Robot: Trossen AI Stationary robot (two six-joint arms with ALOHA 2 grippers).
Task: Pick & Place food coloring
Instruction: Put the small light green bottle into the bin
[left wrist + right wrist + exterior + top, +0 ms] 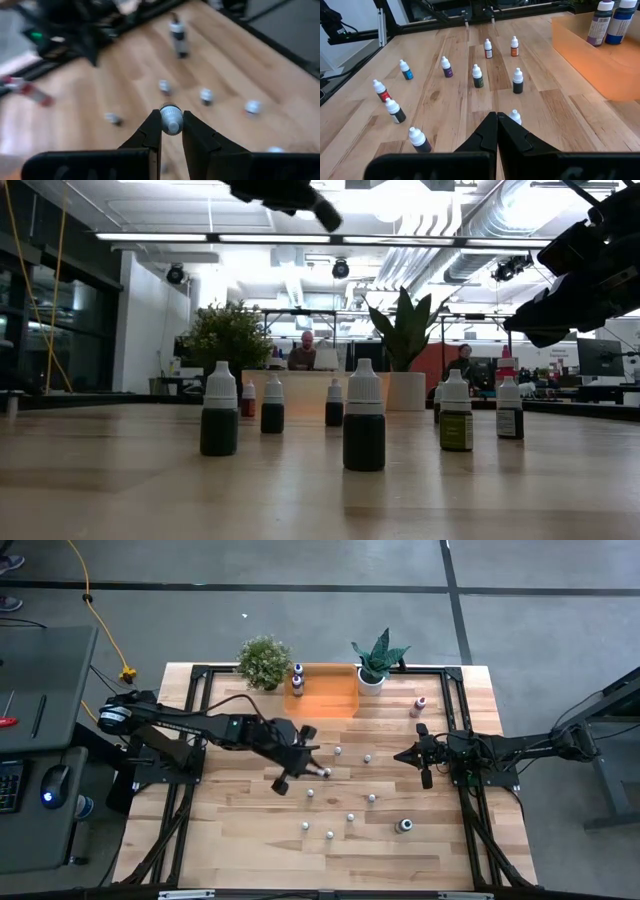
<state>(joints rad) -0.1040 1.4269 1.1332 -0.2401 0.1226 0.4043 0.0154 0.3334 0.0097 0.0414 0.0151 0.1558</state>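
While the left gripper [171,131] hangs over the middle of the counter [240,840], its fingers [150,132] are closed nearly together on the white cap of a small bottle [170,119], which in the wrist view sits pinched between the tips; the bottle is already off the wood; the step in hand looks like carrying it to the orange tray [325,692] at the far edge, where two larger bottles [297,678] already stand at the tray's left end; to do it well, move steadily so the thin cap grip does not let the bottle swing or slip, travel high, and set it down in the bare right part of the tray; the path runs between two plants [265,662], so stay centred and clear of the leaves; other small bottles [340,751] stand scattered near the gripper and toward the near edge, so avoid any sideways sweep low down; a pink bottle [419,706] stands apart near the right rail; the right gripper [496,125] waits at the right side, fingers shut on nothing, leaving the middle open; the black frame rails bound both sides.
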